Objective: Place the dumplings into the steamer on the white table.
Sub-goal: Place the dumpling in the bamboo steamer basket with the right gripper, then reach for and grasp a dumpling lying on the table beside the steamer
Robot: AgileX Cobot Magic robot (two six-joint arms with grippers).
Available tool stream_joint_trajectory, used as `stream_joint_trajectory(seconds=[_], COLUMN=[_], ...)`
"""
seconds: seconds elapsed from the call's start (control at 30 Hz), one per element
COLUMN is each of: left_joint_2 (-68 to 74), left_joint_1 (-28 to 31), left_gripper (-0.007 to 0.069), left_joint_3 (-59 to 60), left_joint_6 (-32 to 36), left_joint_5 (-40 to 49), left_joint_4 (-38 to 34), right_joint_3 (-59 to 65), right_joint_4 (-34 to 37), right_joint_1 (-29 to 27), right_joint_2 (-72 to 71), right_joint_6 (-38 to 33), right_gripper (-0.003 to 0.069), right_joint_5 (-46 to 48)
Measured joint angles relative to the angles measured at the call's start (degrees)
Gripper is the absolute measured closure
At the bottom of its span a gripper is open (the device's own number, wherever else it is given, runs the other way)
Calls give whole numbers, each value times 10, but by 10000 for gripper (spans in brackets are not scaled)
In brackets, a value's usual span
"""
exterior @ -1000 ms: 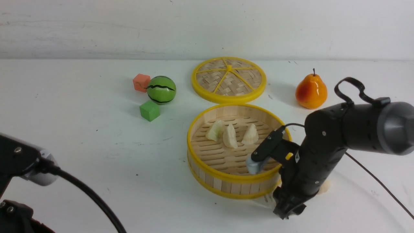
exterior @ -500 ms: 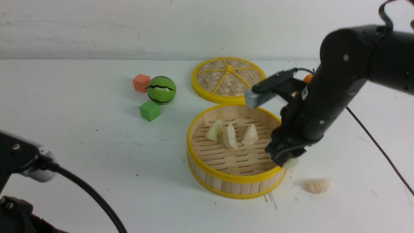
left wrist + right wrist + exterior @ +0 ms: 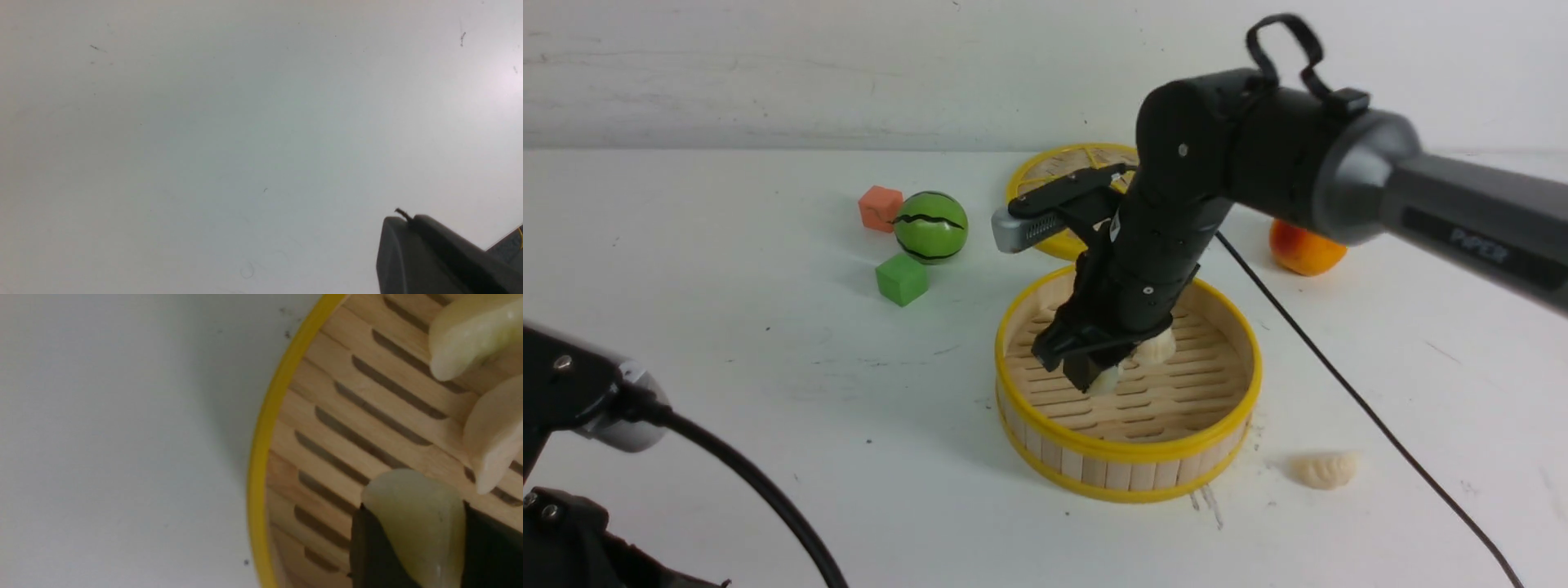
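My right gripper [image 3: 1097, 374] is shut on a pale greenish dumpling [image 3: 1107, 380], low over the left half of the steamer [image 3: 1123, 453] on the white table [image 3: 727, 343]. In the right wrist view the held dumpling [image 3: 412, 522] sits between the dark fingers above the slatted floor, with two more dumplings [image 3: 470, 330] [image 3: 494, 433] lying beyond it. The arm hides most of the steamer's contents from the front; one cream dumpling [image 3: 1158, 347] peeks out. Another cream dumpling [image 3: 1325, 469] lies on the table right of the steamer. My left gripper [image 3: 402, 218] is shut and empty over bare table.
The woven yellow-rimmed lid [image 3: 1054, 175] lies behind the steamer, partly hidden by my right arm. An orange pear [image 3: 1303, 249] stands at the back right. A striped green ball [image 3: 930, 226], an orange cube [image 3: 880, 207] and a green cube [image 3: 901, 278] sit left of the steamer.
My right gripper rose from the table at the steamer's right with a dumpling, then swung left over the rim and is now above the steamer floor. The left arm stayed put.
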Motion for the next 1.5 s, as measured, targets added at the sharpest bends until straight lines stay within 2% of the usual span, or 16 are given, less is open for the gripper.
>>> stream_joint_trajectory(seconds=[0.17, 0.37, 0.5, 0.67, 0.83, 0.93, 1.07, 1.17, 1.3, 1.33, 1.37, 1.5], left_joint_2=[0, 0, 0, 0, 0, 0, 0, 0, 0, 0, 0, 0], left_joint_1=[0, 0, 0, 0, 0, 0, 0, 0, 0, 0, 0, 0], left_gripper=[628, 622, 619, 614, 610, 610, 607, 605, 603, 600, 600, 596], left_joint_3=[0, 0, 0, 0, 0, 0, 0, 0, 0, 0, 0, 0], left_joint_6=[0, 0, 0, 0, 0, 0, 0, 0, 0, 0, 0, 0], left_joint_5=[13, 22, 24, 24, 26, 27, 29, 29, 29, 29, 29, 29], left_joint_4=[0, 0, 1, 1, 1, 1, 1, 1, 1, 1, 1, 1], right_joint_3=[-12, -21, -56, -72, -15, 40, 170, 253, 309, 321, 321, 323], right_joint_4=[-21, -20, -25, -56, -89, -92, -99, -101, -102, -100, -100, -96], right_joint_1=[0, 0, 0, 0, -9, -30, -97, -137, -153, -154, -154, -154], right_joint_2=[42, 55, 37, -35, -137, -184, -242, -253, -252, -248, -247, -224], right_joint_6=[35, 41, 36, 20, 26, 41, 79, 82, 31, -16, -16, -145], right_gripper=[371, 211, 160, 152, 153, 153, 153, 153, 153, 153, 153, 153], right_joint_5=[-5, 8, 85, 114, 119, 119, 115, 75, 26, 2, -1, -63])
